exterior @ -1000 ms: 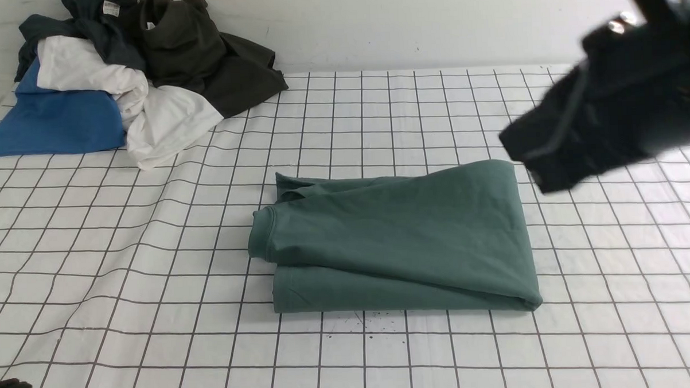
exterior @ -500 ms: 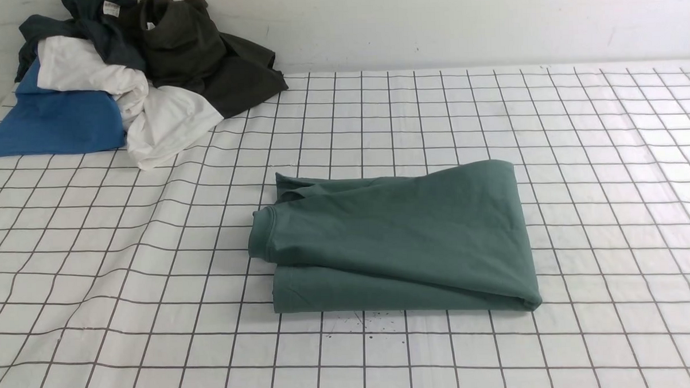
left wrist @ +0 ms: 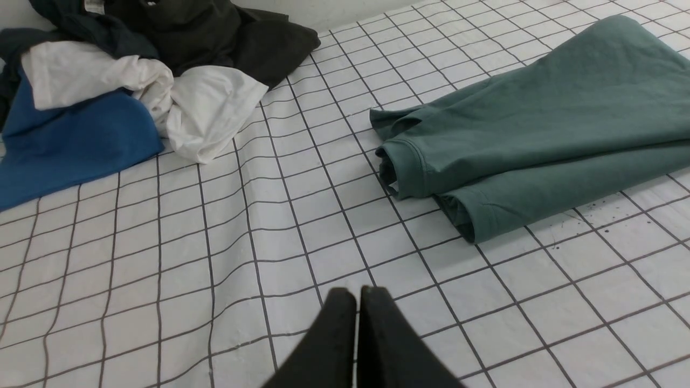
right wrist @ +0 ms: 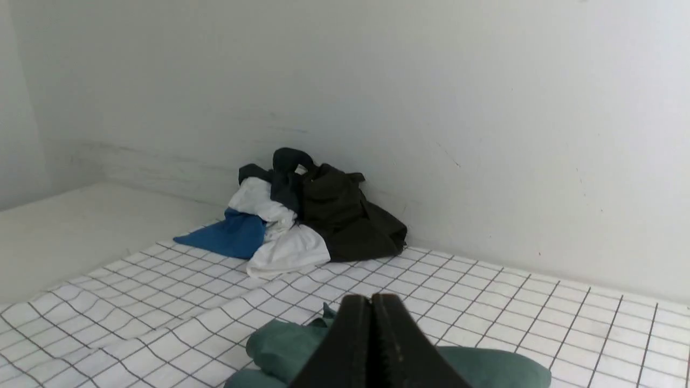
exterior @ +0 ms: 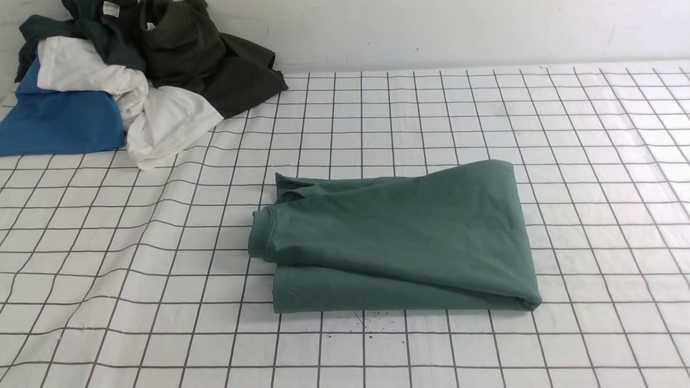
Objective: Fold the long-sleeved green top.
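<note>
The green long-sleeved top [exterior: 398,244] lies folded into a compact rectangle in the middle of the checked table, ribbed neck at its left end; its logo is hidden. It also shows in the left wrist view [left wrist: 533,134] and the right wrist view [right wrist: 280,345]. Neither arm shows in the front view. My left gripper [left wrist: 358,292] is shut and empty, above bare cloth to the left of the top. My right gripper [right wrist: 371,297] is shut and empty, raised on the near side of the top.
A pile of clothes sits at the table's far left corner: a bright blue garment [exterior: 55,123], a white one [exterior: 164,120] and a dark olive-black one [exterior: 202,55]. The white checked cloth [exterior: 124,270] is wrinkled on the left. A white wall [exterior: 431,24] stands behind.
My right arm, which was at the upper right of the front view a second ago, has moved out of that view. The green top has not moved.
</note>
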### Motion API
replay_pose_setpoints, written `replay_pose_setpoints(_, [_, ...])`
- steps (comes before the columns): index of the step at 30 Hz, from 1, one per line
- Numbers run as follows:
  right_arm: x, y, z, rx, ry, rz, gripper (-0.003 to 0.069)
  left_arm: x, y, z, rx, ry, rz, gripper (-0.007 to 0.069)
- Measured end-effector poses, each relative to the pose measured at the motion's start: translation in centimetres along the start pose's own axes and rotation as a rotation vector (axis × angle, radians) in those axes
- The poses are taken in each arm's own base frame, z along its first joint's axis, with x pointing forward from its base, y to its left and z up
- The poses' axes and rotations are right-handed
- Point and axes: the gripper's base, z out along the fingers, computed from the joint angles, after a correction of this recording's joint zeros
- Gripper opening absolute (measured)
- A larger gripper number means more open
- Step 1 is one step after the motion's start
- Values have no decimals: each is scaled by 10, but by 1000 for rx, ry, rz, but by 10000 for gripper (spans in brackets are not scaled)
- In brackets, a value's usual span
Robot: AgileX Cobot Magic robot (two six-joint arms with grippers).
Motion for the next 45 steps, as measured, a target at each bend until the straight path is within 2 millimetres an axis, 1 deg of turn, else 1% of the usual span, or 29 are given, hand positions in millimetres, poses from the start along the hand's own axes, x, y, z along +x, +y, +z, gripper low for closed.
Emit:
replay_pose_setpoints(5, [5, 2, 0, -26, 56, 48, -15, 0, 0, 0, 0, 0, 0, -7])
replay_pose_setpoints(8, [12, 3, 3, -31, 86, 57, -15, 0, 0, 0, 0, 0, 0, -7])
replay_pose_setpoints(10, [24, 3, 11, -28, 95, 48, -15, 0, 0, 0, 1, 0, -1, -7])
replay_pose_setpoints(12, [43, 4, 22, -21, 95, 32, -15, 0, 0, 0, 1, 0, -1, -7])
replay_pose_setpoints(13, [44, 4, 22, -21, 86, 30, -15, 0, 0, 0, 1, 0, -1, -7])
replay_pose_setpoints(14, [61, 4, 28, -7, 90, 20, -15, 0, 0, 0, 1, 0, -1, -7])
replay_pose_setpoints(16, [80, 2, 32, 31, 85, 13, -15, 0, 0, 0, 1, 0, -1, -7])
replay_pose_setpoints(17, [87, 2, 33, 52, 73, 13, -15, 0, 0, 0, 2, -1, -2, -7])
replay_pose_setpoints(18, [89, 1, 33, 58, 80, 13, -15, 0, 0, 0, 2, -1, -2, -7])
replay_pose_setpoints(21, [115, -4, 39, 192, 73, 34, -15, 0, 0, 0, 3, -1, -3, -7])
replay_pose_setpoints(22, [116, -5, 39, 200, 69, 36, -15, 0, 0, 0, 3, -1, -3, -7])
replay_pose_setpoints(24, [130, -12, 41, 321, 77, 41, -15, 0, 0, 0, 3, -1, -3, -7])
replay_pose_setpoints(28, [156, -21, 40, 487, 131, 53, -15, 0, 0, 0, 3, -1, -3, -7])
replay_pose_setpoints(30, [163, -26, 38, 569, 146, 61, -15, 0, 0, 0, 3, 0, -3, -7])
replay_pose_setpoints(34, [164, -30, 35, 658, 151, 70, -15, 0, 0, 0, 4, 3, -3, -7])
replay_pose_setpoints(38, [168, -30, 34, 674, 203, 64, -15, 0, 0, 0, 4, 4, -3, -7])
replay_pose_setpoints(45, [168, -30, 34, 671, 209, 62, -15, 0, 0, 0, 4, 4, -3, -7])
